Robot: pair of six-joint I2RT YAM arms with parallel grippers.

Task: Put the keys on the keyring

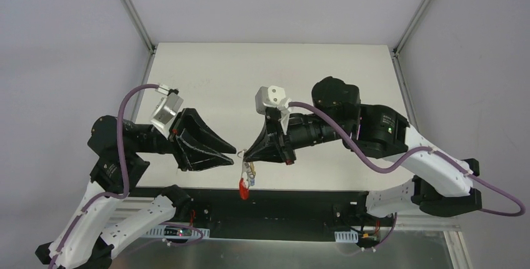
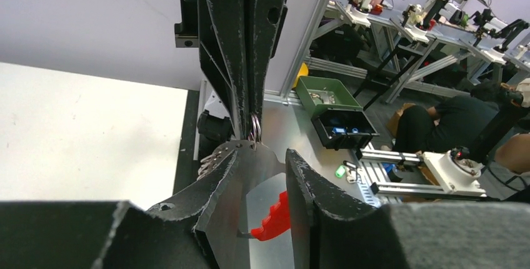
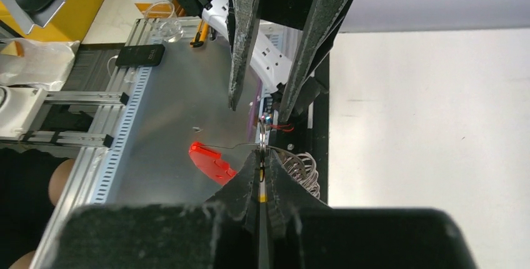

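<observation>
Both grippers meet over the table's front edge. My right gripper [image 1: 245,154] [image 3: 261,155] is shut on the thin silver ring of the keyring [image 3: 262,146] [image 2: 254,127]. A sliver of yellow [image 3: 262,197], the key's head, shows deeper between its jaws. The chain [image 3: 304,165] coils beside the ring. The red strap [image 1: 244,187] [image 3: 211,160] [image 2: 274,219] hangs below on a wire. My left gripper [image 1: 232,152] [image 2: 262,155] faces the right one tip to tip, its jaws open. A flat silver part of the keyring [image 2: 265,161] and the red strap show in the gap, and nothing is pinched there.
The white table [image 1: 269,75] lies behind the grippers, its black front edge [image 1: 294,197] right under the hanging keyring. Below is a metal shelf [image 3: 169,94]. A green bin [image 2: 326,92] and a black box [image 2: 345,130] sit on the shelf's edge.
</observation>
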